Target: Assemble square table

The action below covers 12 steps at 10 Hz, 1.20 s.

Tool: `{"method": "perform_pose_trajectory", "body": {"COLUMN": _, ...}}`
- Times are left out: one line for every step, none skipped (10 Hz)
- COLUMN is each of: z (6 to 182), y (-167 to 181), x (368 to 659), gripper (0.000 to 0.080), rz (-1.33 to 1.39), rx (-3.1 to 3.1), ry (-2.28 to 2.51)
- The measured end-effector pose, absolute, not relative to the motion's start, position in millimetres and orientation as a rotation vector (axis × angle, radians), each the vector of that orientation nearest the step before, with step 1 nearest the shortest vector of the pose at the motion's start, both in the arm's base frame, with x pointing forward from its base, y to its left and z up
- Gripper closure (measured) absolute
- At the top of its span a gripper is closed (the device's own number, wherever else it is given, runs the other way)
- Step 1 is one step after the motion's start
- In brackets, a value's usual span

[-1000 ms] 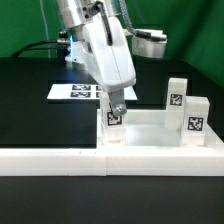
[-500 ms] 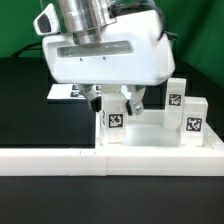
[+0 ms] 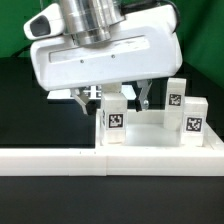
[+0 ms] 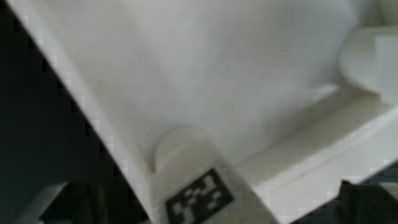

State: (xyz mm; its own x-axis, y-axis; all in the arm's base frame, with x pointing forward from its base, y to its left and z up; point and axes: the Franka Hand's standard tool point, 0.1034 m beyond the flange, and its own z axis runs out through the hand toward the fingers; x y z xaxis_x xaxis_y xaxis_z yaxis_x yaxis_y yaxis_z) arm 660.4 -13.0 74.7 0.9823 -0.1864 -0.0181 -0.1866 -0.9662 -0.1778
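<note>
Surroundings: the long white border wall point(image 3: 60, 159) ran along the near edge; the marker board point(image 3: 62, 94) lay far back at the exterior view's left, mostly hidden by the arm.
Square table: slab point(image 3: 150, 136) at the right behind the wall — four legs upright on it point(image 3: 115, 117) point(image 3: 177, 95) point(image 3: 194, 119).
Arm: bulky white wrist point(image 3: 105, 60) hung low, blocking the far side.
Gripper point(image 3: 118, 98): fingers point(image 3: 147, 97) spread wide either side of the left leg point(image 4: 201, 185) — not pinching it.

4 white legs point(image 3: 114, 114) (black-and-white tags); black table point(image 3: 40, 120).
</note>
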Motion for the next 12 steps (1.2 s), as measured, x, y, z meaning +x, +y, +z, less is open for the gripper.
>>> {"method": "perform_pose_trajectory", "body": {"z": 77.0, "y": -14.0, "x": 664.7, "gripper": 0.015, "rz": -0.035, "rx": -2.979, "ry": 0.101}}
{"method": "perform_pose_trajectory", "body": {"z": 75.5, "y": -13.4, "x": 664.4, "gripper": 0.015, "rz": -0.043, "rx": -2.976, "ry": 0.116}}
{"method": "perform_pose_trajectory", "body": {"z": 75.3, "y": -13.2, "x": 664.2, "gripper": 0.0287, "rz": -0.038, "rx": -2.972, "ry": 0.165}}
{"method": "perform_pose_trajectory", "body": {"z": 75.3, "y": -13.3, "x": 664.2, "gripper": 0.0287, "rz": -0.038, "rx": -2.972, "ry": 0.164}}
{"method": "perform_pose_trajectory", "body": {"z": 75.3, "y": -13.2, "x": 664.1, "gripper": 0.047, "rz": -0.034, "rx": -2.968, "ry": 0.215}}
{"method": "perform_pose_trajectory", "body": {"z": 75.2, "y": -13.5, "x": 664.1, "gripper": 0.0509, "rz": -0.027, "rx": -2.961, "ry": 0.296}}
{"method": "perform_pose_trajectory", "body": {"z": 75.2, "y": -13.4, "x": 664.1, "gripper": 0.0509, "rz": -0.019, "rx": -2.948, "ry": 0.396}}
{"method": "perform_pose_trajectory", "body": {"z": 75.2, "y": -13.3, "x": 664.1, "gripper": 0.0509, "rz": -0.014, "rx": -2.939, "ry": 0.456}}
{"method": "perform_pose_trajectory", "body": {"z": 75.3, "y": -13.1, "x": 664.2, "gripper": 0.0509, "rz": -0.004, "rx": -2.915, "ry": 0.579}}
{"method": "perform_pose_trajectory", "body": {"z": 75.1, "y": -13.1, "x": 664.5, "gripper": 0.0509, "rz": 0.012, "rx": -2.853, "ry": 0.788}}
{"method": "perform_pose_trajectory", "body": {"z": 75.2, "y": -13.1, "x": 665.8, "gripper": 0.0509, "rz": 0.034, "rx": -2.747, "ry": 1.05}}
{"method": "perform_pose_trajectory", "body": {"z": 74.7, "y": -12.7, "x": 665.4, "gripper": 0.0509, "rz": 0.041, "rx": -2.622, "ry": 1.268}}
